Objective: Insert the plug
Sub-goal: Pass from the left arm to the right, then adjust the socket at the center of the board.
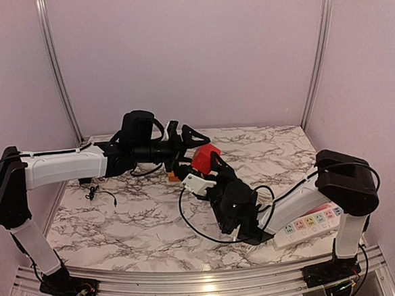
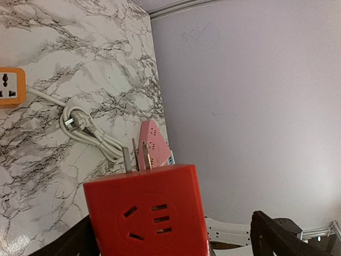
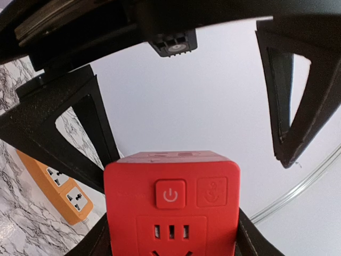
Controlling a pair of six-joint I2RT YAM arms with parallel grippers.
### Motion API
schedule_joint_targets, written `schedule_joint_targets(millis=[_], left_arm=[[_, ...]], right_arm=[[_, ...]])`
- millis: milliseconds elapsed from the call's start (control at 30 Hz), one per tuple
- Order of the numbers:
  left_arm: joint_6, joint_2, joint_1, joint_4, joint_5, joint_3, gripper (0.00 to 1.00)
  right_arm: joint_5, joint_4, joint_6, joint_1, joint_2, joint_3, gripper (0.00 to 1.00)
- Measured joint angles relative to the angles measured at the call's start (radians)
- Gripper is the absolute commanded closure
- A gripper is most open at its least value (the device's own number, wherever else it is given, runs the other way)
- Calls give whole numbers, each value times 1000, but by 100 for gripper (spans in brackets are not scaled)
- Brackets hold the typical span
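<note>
Your right gripper [image 3: 171, 230] was clenched on the glossy red plastic cube-shaped plug adapter [image 3: 171, 197], a dark finger pressed to each side. That grip held the cube up off the white, grey-veined marble-pattern tabletop [image 1: 121, 221], above its middle. Your left gripper [image 2: 176, 229] was released. Its black, open-framed triangular fingers [image 2: 277, 234] stood wide on either side of the cube. The finger at the right of the left wrist view showed bare wall between itself and the red plastic (on the other side I could not tell whether there was contact). You had one cube, smooth-faced with rounded edges. The face toward the left wrist carried one socket of five slots. The face toward the right wrist carried two raised square buttons above a row of three small slots. Flat metal prongs [image 2: 145, 157] stuck out from the cube's far side in the left wrist view. Three power strips lay on the table: a flat orange plastic one [image 2: 10, 85] close beside the cube in the top view, and a white one and a pink one [image 1: 311, 223] near the right arm's base. One white rubbery cord [image 2: 88, 130] ran from the orange strip and lay knotted in a loop. One thin black cable [image 1: 189, 220] curved beside the right arm.
</note>
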Motion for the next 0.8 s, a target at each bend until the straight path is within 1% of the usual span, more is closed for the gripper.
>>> schedule_joint_targets(millis=[167,300,467,533,700,800], left_arm=[[24,-22,32,33,14,0,1],[82,-43,90,51,11,-6,1],[241,-74,171,65,-40,-72,1],[306,-70,191,64,-58,-88,1],[457,3,217,70,-61,-80,1],[518,122,243,72,-19,-28,2]], right_arm=[[-22,-225,189,0,-137,-7,84],[-111,-504,425,-21,-258,1,84],[-277,-796,724,-113,-373,30,84],[-336,-892,829,-149,-396,60,84],[-410,-1076,1026,-183,-397,164,85],[-435,-1154,1125,-183,-393,214,85]])
